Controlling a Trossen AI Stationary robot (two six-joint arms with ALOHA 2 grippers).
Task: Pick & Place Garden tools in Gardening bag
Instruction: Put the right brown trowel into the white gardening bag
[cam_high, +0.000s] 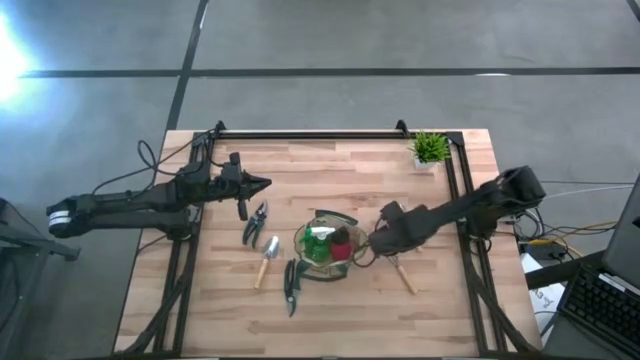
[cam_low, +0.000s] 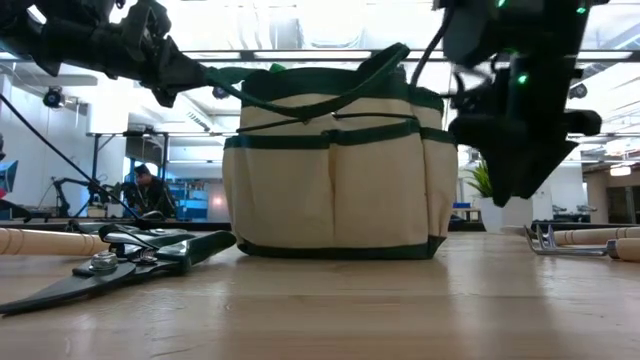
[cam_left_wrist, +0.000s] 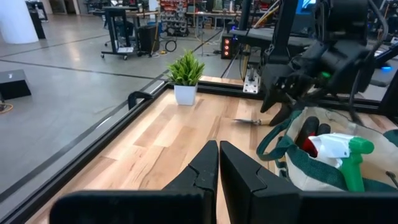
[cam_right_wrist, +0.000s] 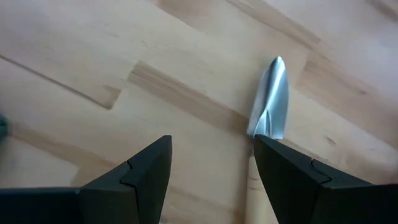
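Observation:
The olive-tan gardening bag (cam_high: 302, 240) stands upright mid-table and also shows in the low view (cam_low: 335, 180). A green spray bottle (cam_left_wrist: 348, 155) and a red-and-black piece (cam_left_wrist: 309, 142) stick out of its top. My right gripper (cam_high: 372, 240) is open and hovers just right of the bag. Its fingers (cam_right_wrist: 143, 174) stand over a wood-handled tool with a silver blade (cam_right_wrist: 273, 99) that lies flat on the table. My left gripper (cam_high: 265, 183) is shut and empty, held above the table to the far left of the bag.
Left of the bag lie black pruning shears (cam_high: 255, 225), a wood-handled silver trowel (cam_high: 267, 260) and a second pair of shears (cam_high: 291, 285). A small potted plant (cam_high: 430, 150) stands at the far right corner. A black frame rail (cam_high: 310, 133) runs along the table's far edge.

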